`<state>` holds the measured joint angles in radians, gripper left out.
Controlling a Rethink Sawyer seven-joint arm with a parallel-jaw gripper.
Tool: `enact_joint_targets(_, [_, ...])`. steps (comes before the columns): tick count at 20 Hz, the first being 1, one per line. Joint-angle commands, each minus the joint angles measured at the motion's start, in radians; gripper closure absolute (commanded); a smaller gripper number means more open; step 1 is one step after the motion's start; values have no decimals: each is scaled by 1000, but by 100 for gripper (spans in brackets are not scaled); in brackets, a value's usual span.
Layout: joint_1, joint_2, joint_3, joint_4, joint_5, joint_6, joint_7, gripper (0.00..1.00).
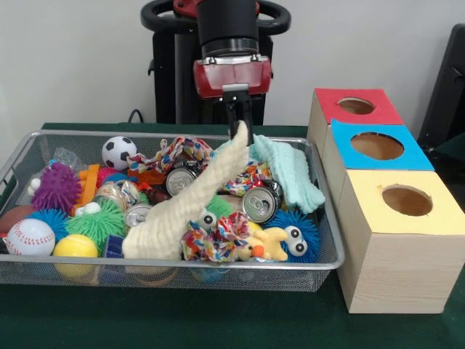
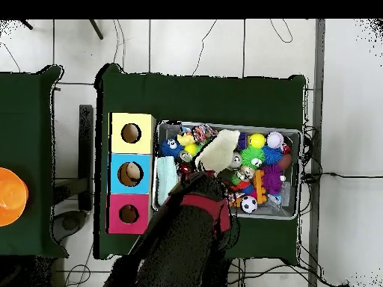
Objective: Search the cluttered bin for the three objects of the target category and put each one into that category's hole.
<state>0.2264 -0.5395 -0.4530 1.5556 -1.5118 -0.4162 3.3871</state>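
Note:
The silver wire-mesh bin (image 1: 167,265) is full of toys, cans and cloths; it also shows in the overhead view (image 2: 293,133). My gripper (image 1: 238,122) hangs over the bin's back middle, shut on the top end of a long cream cloth (image 1: 192,203). The cloth slopes down from the gripper to the bin's front, where its lower end still rests on the clutter. From above, the cloth (image 2: 217,152) shows beside the arm. The hole (image 1: 356,105) in the red-topped box is at the back right; it shows from above too (image 2: 129,214).
A blue-topped box (image 1: 378,147) and a yellow-topped box (image 1: 407,200) stand in a row with the red one. A mint cloth (image 1: 290,171) lies inside the bin's right rim. Drink cans (image 1: 260,203), spiky balls (image 1: 57,187), a football (image 1: 118,151) and a baseball (image 1: 29,236) fill the bin.

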Motion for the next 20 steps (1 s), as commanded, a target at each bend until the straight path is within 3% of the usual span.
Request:
enact_joint_targets(1, [64, 0, 74, 54, -48, 63, 464, 100])
enact_joint_targets(6, [14, 23, 79, 54, 21, 46, 326, 100])
enact_joint_targets(18, [-105, 41, 90, 67, 20, -26, 118, 100])
enact_joint_targets(20, [-113, 41, 90, 70, 5, -37, 121, 100])
